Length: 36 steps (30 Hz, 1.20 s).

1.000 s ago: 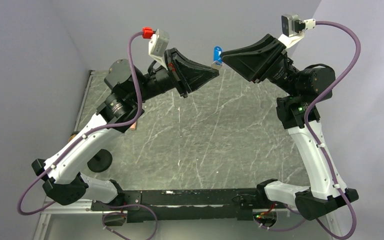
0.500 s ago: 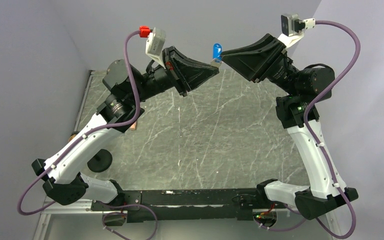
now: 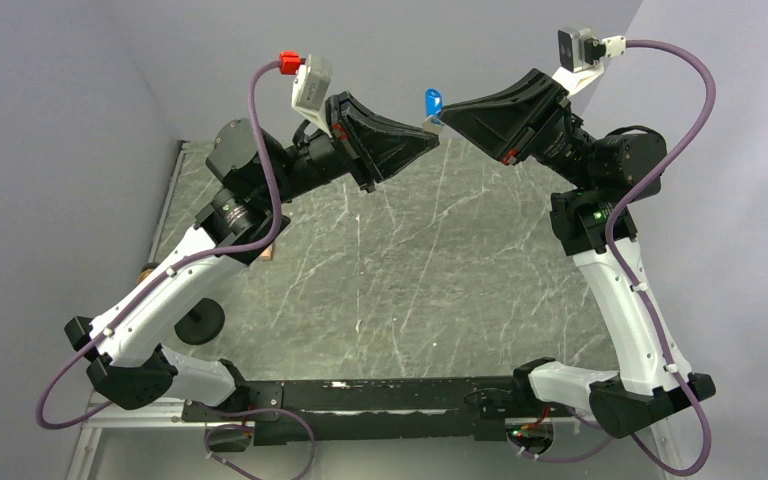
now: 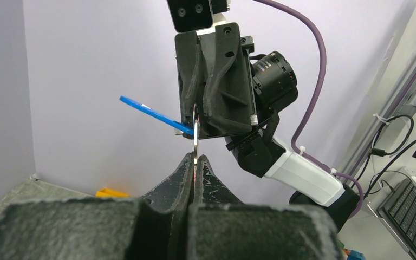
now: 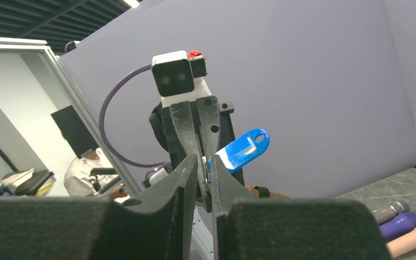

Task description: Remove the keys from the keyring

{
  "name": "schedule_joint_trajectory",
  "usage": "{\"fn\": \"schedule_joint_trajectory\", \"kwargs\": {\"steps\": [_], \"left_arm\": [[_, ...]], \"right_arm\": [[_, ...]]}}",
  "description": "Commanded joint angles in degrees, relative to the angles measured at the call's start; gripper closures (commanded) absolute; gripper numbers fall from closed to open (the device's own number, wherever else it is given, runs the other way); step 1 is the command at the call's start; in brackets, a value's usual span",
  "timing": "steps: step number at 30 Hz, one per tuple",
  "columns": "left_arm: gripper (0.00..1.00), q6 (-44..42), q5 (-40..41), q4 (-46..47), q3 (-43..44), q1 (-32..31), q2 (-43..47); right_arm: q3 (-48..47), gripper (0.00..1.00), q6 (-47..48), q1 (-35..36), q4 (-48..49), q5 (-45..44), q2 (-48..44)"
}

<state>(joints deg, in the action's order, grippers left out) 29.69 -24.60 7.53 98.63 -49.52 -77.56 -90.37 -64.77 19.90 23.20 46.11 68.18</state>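
Overhead view of two arms raised tip to tip above a grey marbled table (image 3: pixel 410 280), meeting at 12 o'clock; left gripper (image 3: pixel 428 142) clenched on a thin metal keyring (image 4: pixel 195 135), seen edge-on rising from its tips in the left wrist view; right gripper (image 3: pixel 447 119) closing on the small silvery part at the base of the blue-headed key (image 3: pixel 432 103), just at 1 o'clock of the left tips; cannot tell ring wire from key metal between those tips; blue head free in the air, pointing to 12 o'clock from the meeting point, well above the table. Judged as mid-step, key not yet off the ring. To do it well: hold the left clamp firm and motionless as the anchor; turn the key along the ring's coil with the right wrist rather than pulling straight apart; move slowly, in small arcs; watch for the ring twisting or slipping between the pads; work over the middle of the table to catch any drop.
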Motion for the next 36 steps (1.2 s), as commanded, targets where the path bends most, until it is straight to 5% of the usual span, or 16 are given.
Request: {"fn": "schedule_joint_trajectory", "kwargs": {"steps": [1,8,22,36], "left_arm": [[1.0,0.88,-0.88,2.4,1.27,0.18,-0.19],[1.0,0.97,-0.76,1.81,1.21,0.15,-0.14],[1.0,-0.14,-1.21,-2.07,1.46,0.16,0.45],[1.0,-8.33,-5.45,-17.07,7.68,0.13,-0.54]], "right_arm": [[-0.78,0.82,0.46,-0.13,0.69,1.33,-0.54],[-0.35,1.0,0.14,-0.13,0.9,2.69,-0.62],[-1.61,1.0,6.22,-0.13,-8.61,7.08,-2.72],[-4.87,1.0,16.86,-0.11,-25.61,13.47,-4.22]]}}
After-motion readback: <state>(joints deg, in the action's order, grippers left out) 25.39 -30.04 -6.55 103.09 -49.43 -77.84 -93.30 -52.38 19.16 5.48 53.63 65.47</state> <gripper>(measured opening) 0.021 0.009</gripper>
